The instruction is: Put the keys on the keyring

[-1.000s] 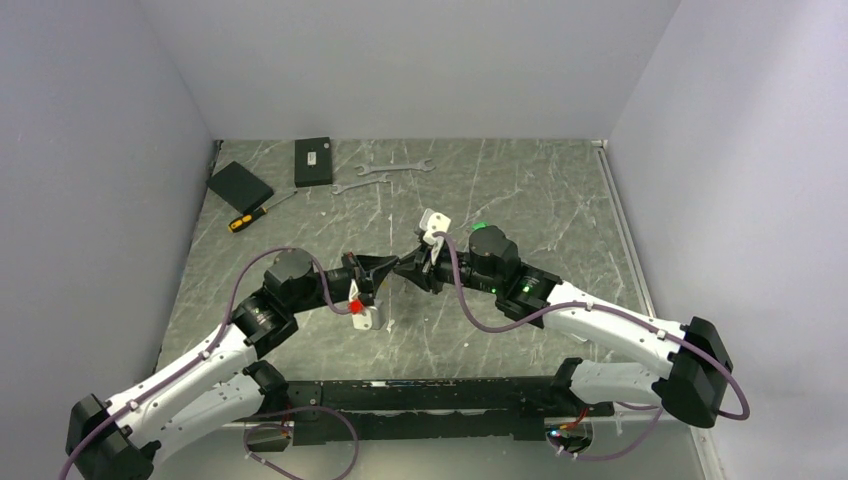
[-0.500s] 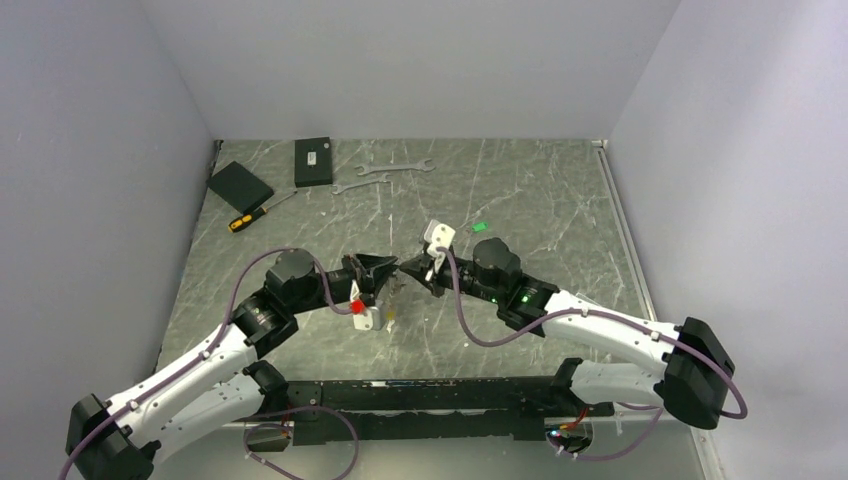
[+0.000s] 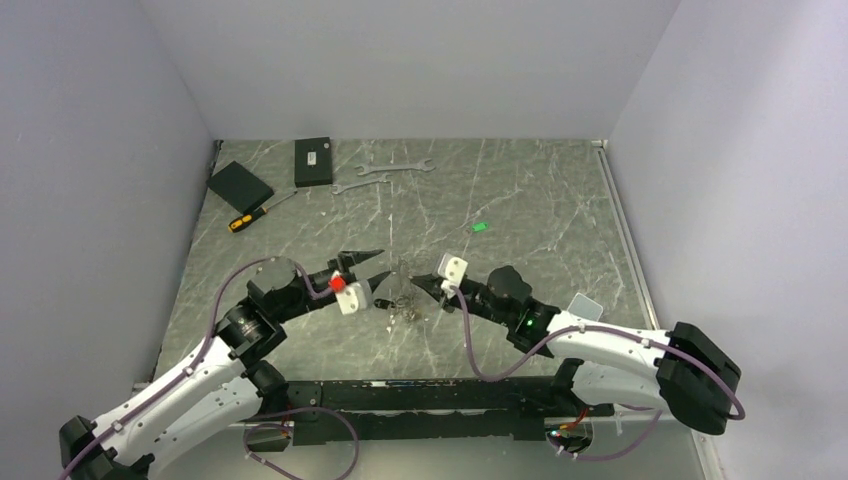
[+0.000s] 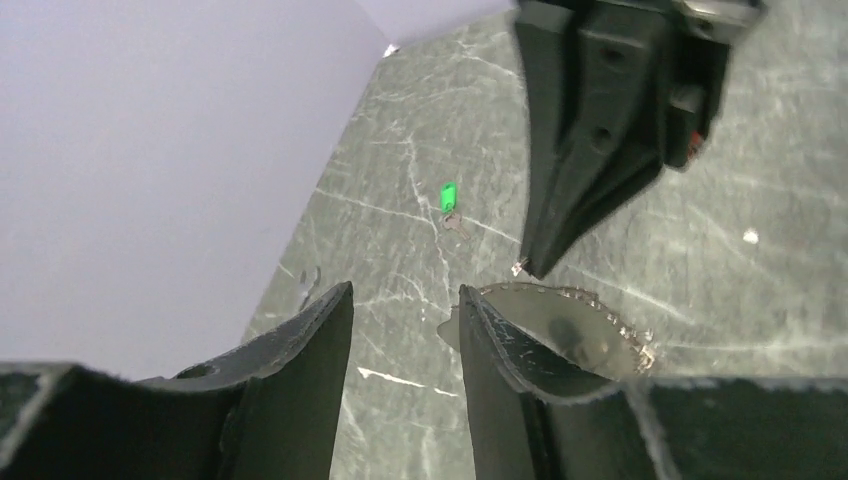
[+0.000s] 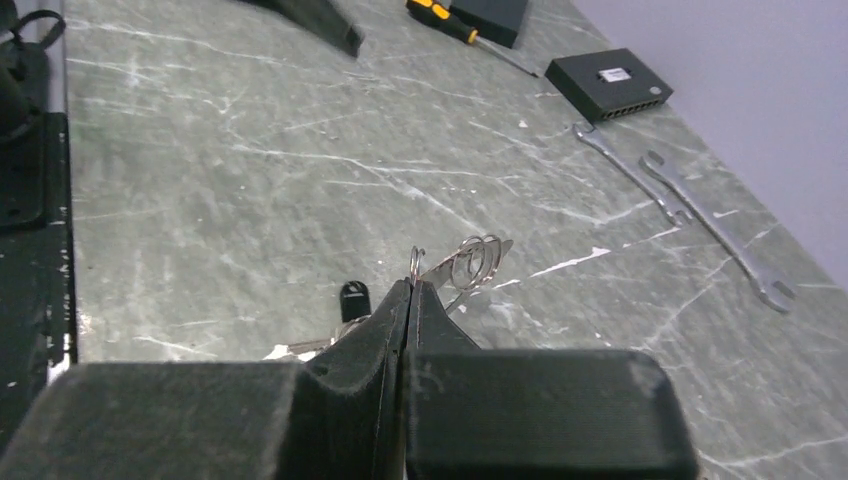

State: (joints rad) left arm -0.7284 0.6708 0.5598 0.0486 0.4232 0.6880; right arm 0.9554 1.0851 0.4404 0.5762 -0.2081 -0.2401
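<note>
The keys (image 3: 480, 227) lie on the table beyond both arms: a bright green tag (image 4: 447, 196) with a small silvery key (image 4: 457, 226). My right gripper (image 5: 411, 283) is well above the table, shut on the wire of the keyring (image 5: 478, 258), whose coils stick out past its tips. A black-headed key (image 5: 353, 298) hangs beside them. In the top view the keyring (image 3: 403, 288) sits between the two grippers. My left gripper (image 4: 400, 300) stands open with nothing between its fingers, facing the right gripper (image 4: 590, 130). A toothed silvery blade (image 4: 575, 325) shows just behind one left finger.
Two silver wrenches (image 3: 385, 175) lie at the back, with a black box (image 3: 313, 161) and a darker flat box (image 3: 240, 184) to their left. A yellow-handled screwdriver (image 3: 248, 217) lies near the left wall. Walls close in the table's left, back and right sides.
My left gripper has opened. The right gripper has shut and come down toward the near side, carrying the keyring.
</note>
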